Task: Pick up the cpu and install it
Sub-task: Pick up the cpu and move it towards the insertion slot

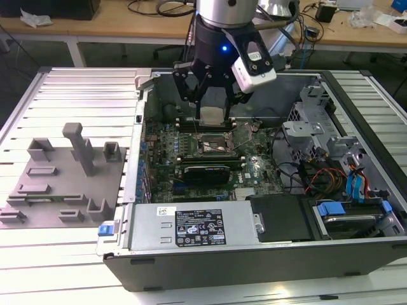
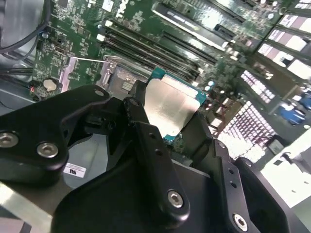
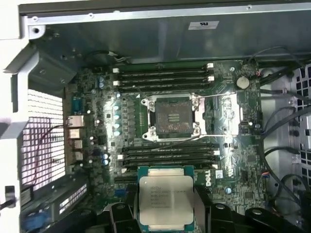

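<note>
Exterior view. Item: gripper (image 1: 212, 112), black, on the arm's end. Hangs over the open computer case (image 1: 191, 273) and pinches the cpu (image 1: 212, 117) by two opposite edges. Holds the chip flat, pale silver top upward, at 12 o'clock of the socket (image 1: 213, 145) and clear of it. Item: expansion card (image 1: 206, 171), long and black, at 6 o'clock of the socket. Item: labelled power supply (image 1: 191, 225), at 6 o'clock of the card. Item: grey fixture plate (image 1: 38, 210), at 9 o'clock of the case, outside it on the exterior view's left.

Second wrist view. Item: cpu (image 2: 172, 109), clamped between two black fingers (image 2: 146, 141). Shows a silver lid and a thin blue-green rim. Hovers above the green motherboard (image 2: 73, 39), near the socket (image 2: 121, 80) and beside the memory slots (image 2: 146, 46).

First wrist view. Item: cpu (image 3: 165, 199), gripped at both side edges by the gripper (image 3: 166, 209). Item: socket (image 3: 172, 116), open, contact field exposed, retaining plate (image 3: 226, 116) swung aside. Sits apart from the chip, with a bank of memory slots (image 3: 165, 153) between the two.
</note>
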Tool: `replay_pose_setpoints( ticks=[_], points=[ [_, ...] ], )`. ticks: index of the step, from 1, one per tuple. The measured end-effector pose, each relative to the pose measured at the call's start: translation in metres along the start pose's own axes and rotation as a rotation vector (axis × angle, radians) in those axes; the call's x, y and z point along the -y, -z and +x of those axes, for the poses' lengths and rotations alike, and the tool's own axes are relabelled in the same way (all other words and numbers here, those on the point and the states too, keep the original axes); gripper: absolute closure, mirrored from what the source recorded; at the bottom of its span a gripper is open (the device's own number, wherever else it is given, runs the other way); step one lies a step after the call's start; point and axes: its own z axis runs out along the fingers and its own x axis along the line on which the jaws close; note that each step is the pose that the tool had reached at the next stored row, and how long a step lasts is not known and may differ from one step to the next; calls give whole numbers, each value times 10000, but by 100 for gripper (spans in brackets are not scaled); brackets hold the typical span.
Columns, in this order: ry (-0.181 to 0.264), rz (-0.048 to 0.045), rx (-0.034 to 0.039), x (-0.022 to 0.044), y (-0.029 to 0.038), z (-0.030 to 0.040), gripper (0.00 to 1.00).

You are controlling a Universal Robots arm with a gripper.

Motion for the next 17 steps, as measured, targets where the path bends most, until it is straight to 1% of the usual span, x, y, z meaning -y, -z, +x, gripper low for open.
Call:
replay_pose_setpoints(
  ticks=[1,5,7,10,12,13,15,17],
  points=[
    [0,2,-16,-37,-38,-29,46],
    [-1,1,-24,-146,-136,-54,46],
    [-1,2,-25,-170,-165,-57,46],
    [0,1,-24,-232,-235,-60,46],
    [1,1,-24,-250,-278,-60,46],
    [5,0,-20,-253,-286,-60,46],
    [72,1,13,-261,-317,-60,46],
    [234,2,37,-269,-349,-61,46]
  ],
)
